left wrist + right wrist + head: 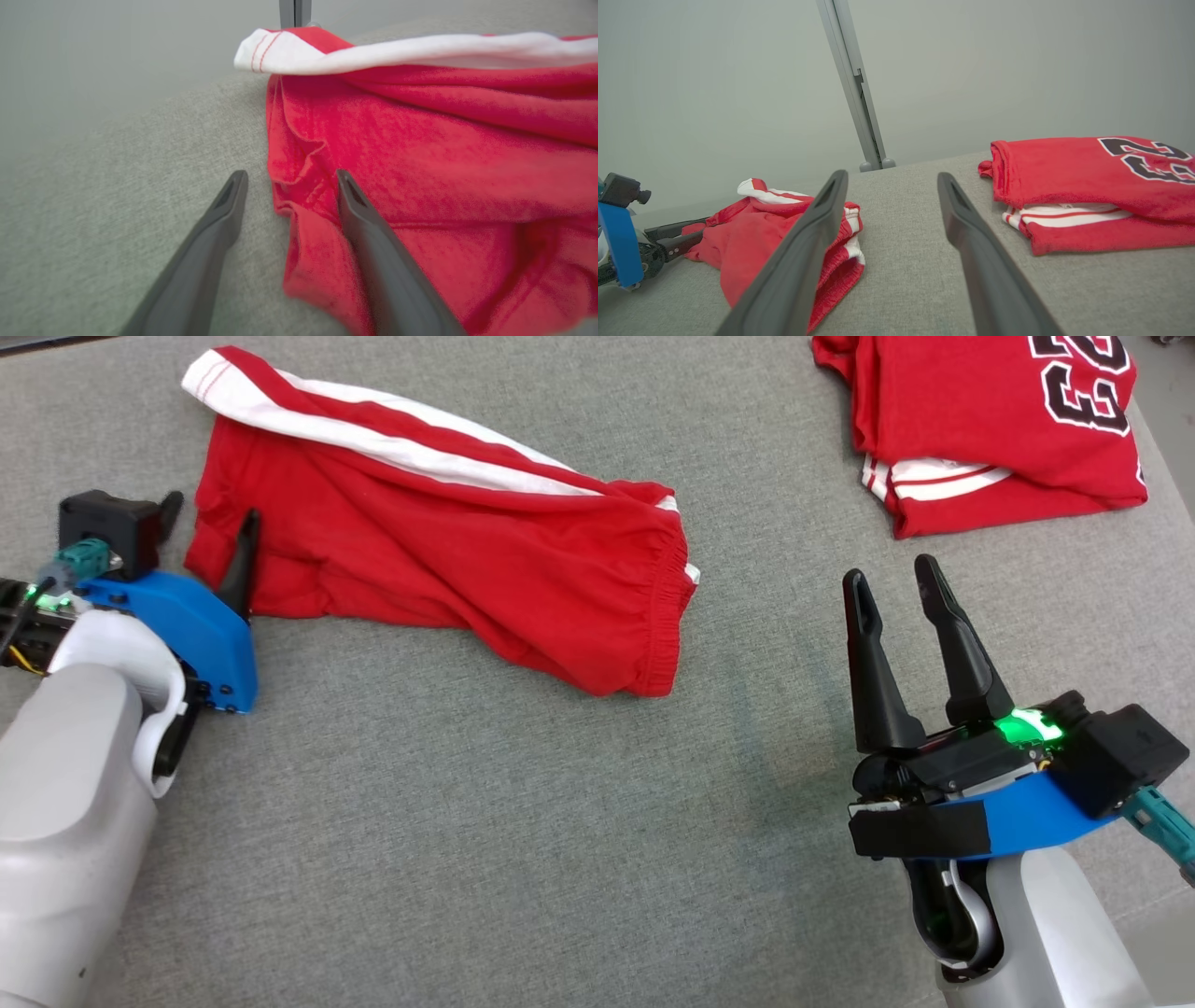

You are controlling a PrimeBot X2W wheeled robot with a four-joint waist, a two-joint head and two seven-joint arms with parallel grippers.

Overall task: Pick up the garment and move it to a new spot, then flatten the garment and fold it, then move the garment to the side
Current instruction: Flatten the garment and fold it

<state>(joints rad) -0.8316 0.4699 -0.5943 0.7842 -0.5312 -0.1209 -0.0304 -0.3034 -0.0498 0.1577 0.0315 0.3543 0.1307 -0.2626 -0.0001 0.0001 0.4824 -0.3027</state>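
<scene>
On the grey woven-fabric worktop (448, 859), crumpled red soft-knit shorts (439, 551) with white side stripes and a gathered elastic waistband lie left of centre. Left hand (290, 176), spread wide, straddles their leg-end edge; it should probably pinch both limp layers together. Right hand (890, 571) hovers wide and empty, well apart.

Red shorts (439, 555), white side stripe, lying rumpled on grey surface (467, 821), waistband rightward.
</scene>
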